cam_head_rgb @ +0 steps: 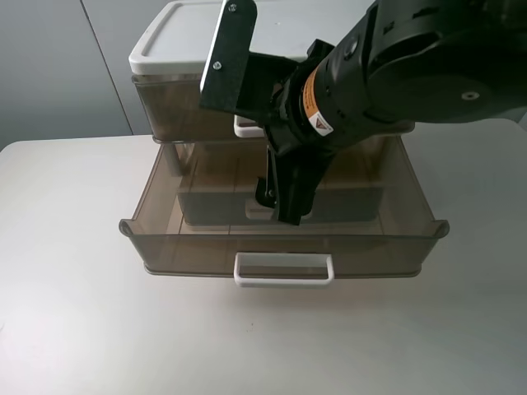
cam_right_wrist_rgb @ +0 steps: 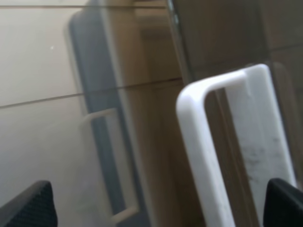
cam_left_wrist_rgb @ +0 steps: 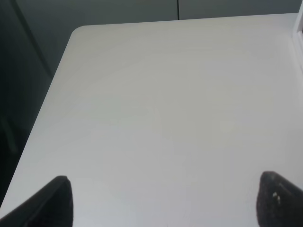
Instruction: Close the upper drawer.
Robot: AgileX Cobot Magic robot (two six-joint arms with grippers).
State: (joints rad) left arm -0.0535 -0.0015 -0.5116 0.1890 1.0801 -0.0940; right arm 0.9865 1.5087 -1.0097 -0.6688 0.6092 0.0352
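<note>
The upper drawer [cam_head_rgb: 174,111] is smoky brown and sits under the white lid [cam_head_rgb: 177,37]. Its front is close to the lid's front edge. Its white loop handle [cam_head_rgb: 244,127] is mostly hidden by my right arm, and shows large and close in the right wrist view [cam_right_wrist_rgb: 203,142]. My right gripper [cam_head_rgb: 280,207] is open and empty. It points down just in front of that handle, over the pulled-out lower drawer, with its fingertips [cam_right_wrist_rgb: 28,208] set wide. My left gripper [cam_left_wrist_rgb: 163,201] is open and empty over bare table, and is out of the exterior view.
The lower drawer [cam_head_rgb: 165,247] is pulled far out toward the front, and its white handle [cam_head_rgb: 284,270] is at the near edge. The unit stands on a white table [cam_head_rgb: 74,313]. The table's far edge and left corner [cam_left_wrist_rgb: 78,30] meet a grey wall.
</note>
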